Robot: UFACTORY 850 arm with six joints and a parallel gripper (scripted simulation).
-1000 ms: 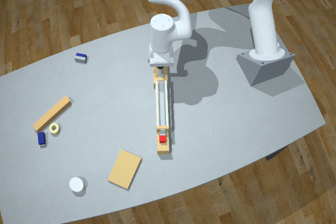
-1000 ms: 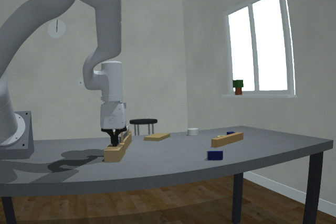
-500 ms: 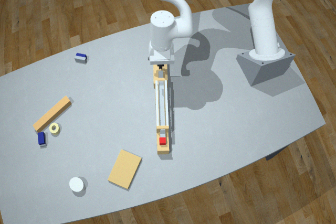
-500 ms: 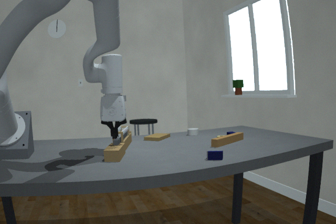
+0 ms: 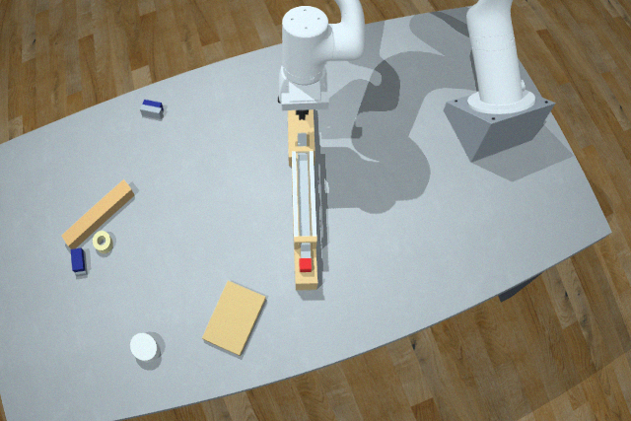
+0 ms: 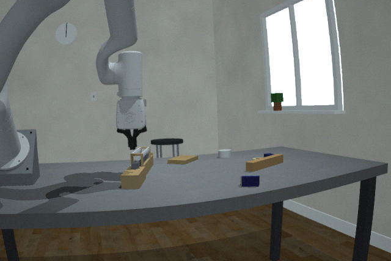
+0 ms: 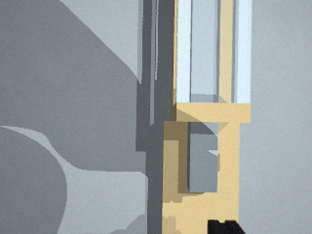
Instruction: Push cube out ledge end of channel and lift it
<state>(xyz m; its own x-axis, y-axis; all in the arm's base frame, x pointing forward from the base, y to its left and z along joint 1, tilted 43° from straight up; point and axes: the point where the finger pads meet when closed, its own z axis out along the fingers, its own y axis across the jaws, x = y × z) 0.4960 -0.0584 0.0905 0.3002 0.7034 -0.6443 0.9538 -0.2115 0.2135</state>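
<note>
A long wooden channel (image 5: pixel 300 281) (image 6: pixel 134 180) (image 7: pixel 200 214) with a clear roof (image 5: pixel 305 192) (image 7: pixel 205 49) lies across the middle of the table. The red cube (image 5: pixel 305 265) sits on the open ledge at the channel's end away from the arm, outside the roofed part. It is hidden in the exterior view and the wrist view. A grey pusher bar runs through the channel, with one end (image 5: pixel 303 139) (image 6: pixel 135 165) (image 7: pixel 202 166) at the arm's side and the other end (image 5: pixel 305 251) against the cube. My gripper (image 5: pixel 303 112) (image 6: pixel 131 147) (image 7: pixel 225 227) is shut and empty, hovering just above the channel's arm-side end.
A wooden plank (image 5: pixel 97 213) (image 6: pixel 264 162), a yellow ring (image 5: pixel 100 239) and a blue block (image 5: pixel 77 259) lie at the left. Another blue block (image 5: pixel 152 107) (image 6: pixel 250 180), a flat wooden board (image 5: pixel 234 317) (image 6: pixel 182 159) and a white cylinder (image 5: pixel 143 346) (image 6: pixel 224 153) lie apart. The robot base (image 5: pixel 497 120) stands at the right.
</note>
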